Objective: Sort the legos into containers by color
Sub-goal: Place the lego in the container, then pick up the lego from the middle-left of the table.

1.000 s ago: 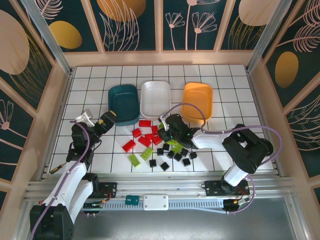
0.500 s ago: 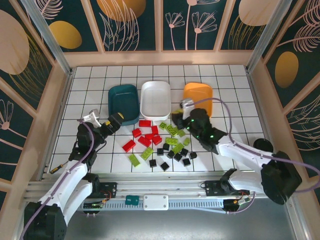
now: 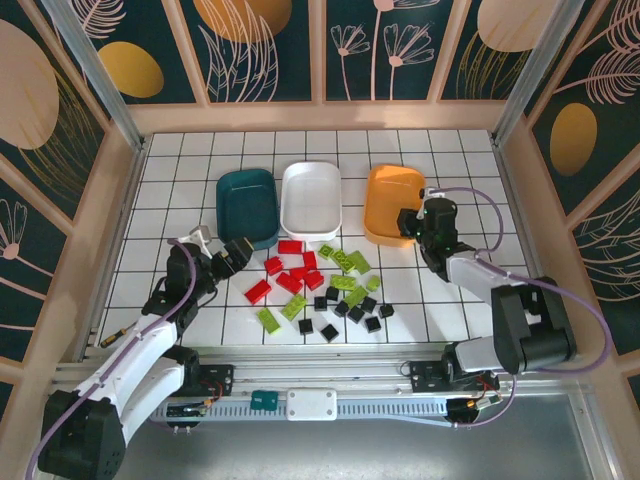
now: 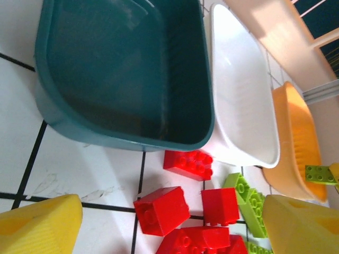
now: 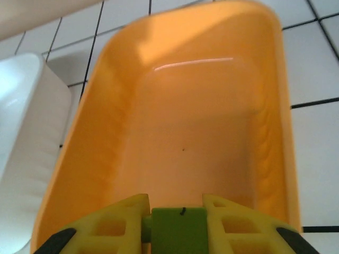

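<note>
Desk: Where is the right gripper (image 5: 178, 211)?
Photographer: Over the near end of the orange tray (image 5: 185, 132) — jaws clamped on a lime-green brick (image 5: 179, 233).
Desk: The left gripper (image 3: 240, 252)?
Photographer: Jaws apart, close to the red bricks (image 4: 161, 210) lying beside the dark teal tray (image 4: 122, 69).

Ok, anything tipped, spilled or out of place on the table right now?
Nothing stands out. The teal tray, white tray and orange tray sit upright in a row, all empty. The loose bricks lie on the tiles in front of them. The right claw holds a green brick at the orange tray.
</note>
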Action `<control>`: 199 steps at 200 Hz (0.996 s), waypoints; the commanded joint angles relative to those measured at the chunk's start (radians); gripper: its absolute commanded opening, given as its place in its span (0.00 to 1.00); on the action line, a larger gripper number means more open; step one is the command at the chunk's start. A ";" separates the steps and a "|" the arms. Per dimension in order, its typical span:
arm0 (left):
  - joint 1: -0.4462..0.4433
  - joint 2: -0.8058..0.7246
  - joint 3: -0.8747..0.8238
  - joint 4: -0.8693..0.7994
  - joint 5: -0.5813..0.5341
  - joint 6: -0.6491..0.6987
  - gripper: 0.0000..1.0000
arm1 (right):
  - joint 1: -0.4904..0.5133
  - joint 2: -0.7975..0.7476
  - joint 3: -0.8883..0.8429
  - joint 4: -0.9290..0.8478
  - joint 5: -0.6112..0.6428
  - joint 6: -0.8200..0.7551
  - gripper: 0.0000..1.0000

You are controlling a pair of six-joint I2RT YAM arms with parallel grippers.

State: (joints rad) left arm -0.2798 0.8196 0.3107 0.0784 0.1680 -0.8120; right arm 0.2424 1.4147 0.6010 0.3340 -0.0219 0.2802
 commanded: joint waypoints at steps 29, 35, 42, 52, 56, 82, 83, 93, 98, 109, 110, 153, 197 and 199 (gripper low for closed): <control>-0.095 0.000 0.008 -0.147 -0.200 0.016 0.85 | -0.001 -0.004 0.028 0.093 -0.055 0.057 0.54; -0.111 0.008 0.008 -0.153 -0.224 0.012 0.83 | 0.005 -0.016 0.020 0.091 -0.055 0.057 0.56; -0.130 0.024 0.003 -0.154 -0.247 0.006 0.82 | 0.014 -0.028 0.014 0.087 -0.048 0.056 0.56; -0.165 0.050 -0.005 -0.147 -0.271 -0.002 0.81 | 0.032 -0.046 0.003 0.078 -0.029 0.053 0.57; -0.181 0.062 -0.006 -0.145 -0.281 -0.005 0.80 | 0.039 -0.056 -0.002 0.075 -0.021 0.051 0.57; -0.293 0.131 -0.004 -0.171 -0.370 -0.015 0.79 | 0.081 -0.103 -0.047 0.070 0.012 0.055 0.57; -0.297 0.133 -0.004 -0.172 -0.372 -0.015 0.79 | 0.082 -0.105 -0.048 0.070 0.012 0.056 0.57; -0.325 0.136 -0.009 -0.172 -0.380 -0.018 0.79 | 0.091 -0.120 -0.064 0.071 0.014 0.061 0.57; -0.335 0.134 -0.014 -0.172 -0.383 -0.018 0.79 | 0.095 -0.126 -0.072 0.072 0.013 0.062 0.57; -0.358 0.118 -0.022 -0.177 -0.388 -0.016 0.82 | 0.101 -0.135 -0.082 0.071 0.015 0.063 0.57; -0.359 0.117 -0.021 -0.178 -0.388 -0.015 0.82 | 0.101 -0.136 -0.083 0.070 0.015 0.063 0.57; -0.427 0.102 -0.025 -0.218 -0.424 -0.007 0.84 | 0.111 -0.140 -0.099 0.069 0.018 0.065 0.57; -0.465 0.221 0.035 -0.206 -0.493 0.042 0.85 | 0.112 -0.144 -0.115 0.084 0.022 0.082 0.57; -0.467 0.228 0.038 -0.205 -0.496 0.044 0.85 | 0.112 -0.144 -0.115 0.085 0.022 0.082 0.57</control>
State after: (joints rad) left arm -0.7284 0.9871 0.3016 -0.1097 -0.2600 -0.8066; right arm 0.3470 1.2942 0.5034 0.3866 -0.0235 0.3412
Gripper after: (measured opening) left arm 0.848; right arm 0.574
